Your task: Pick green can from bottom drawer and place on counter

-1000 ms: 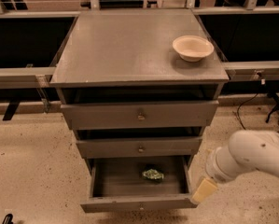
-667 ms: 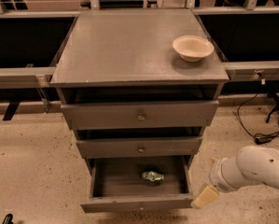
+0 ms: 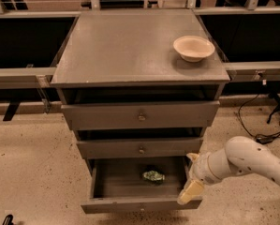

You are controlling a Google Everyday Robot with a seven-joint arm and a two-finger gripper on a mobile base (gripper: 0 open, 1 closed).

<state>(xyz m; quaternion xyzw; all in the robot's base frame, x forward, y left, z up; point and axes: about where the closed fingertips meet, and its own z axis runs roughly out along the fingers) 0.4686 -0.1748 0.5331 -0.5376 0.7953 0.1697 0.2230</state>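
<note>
The bottom drawer [image 3: 139,203] of the grey cabinet stands pulled open. The green can [image 3: 153,176] lies on its side on the drawer floor, right of the middle. My gripper [image 3: 190,184] is at the drawer's right front corner, at rim height, to the right of the can and apart from it. Its cream fingers [image 3: 190,191] point down and left. The white arm reaches in from the right. The counter [image 3: 125,50] is the flat grey cabinet top above.
A cream bowl [image 3: 193,48] sits on the counter's right part. The two upper drawers [image 3: 139,116] are nearly shut. Metal rails [image 3: 20,74] run left and right of the cabinet. Cables [image 3: 266,137] lie on the speckled floor at right.
The arm has dropped lower and moved left, bringing my gripper to the open drawer's right front corner. The can and drawer have not moved.
</note>
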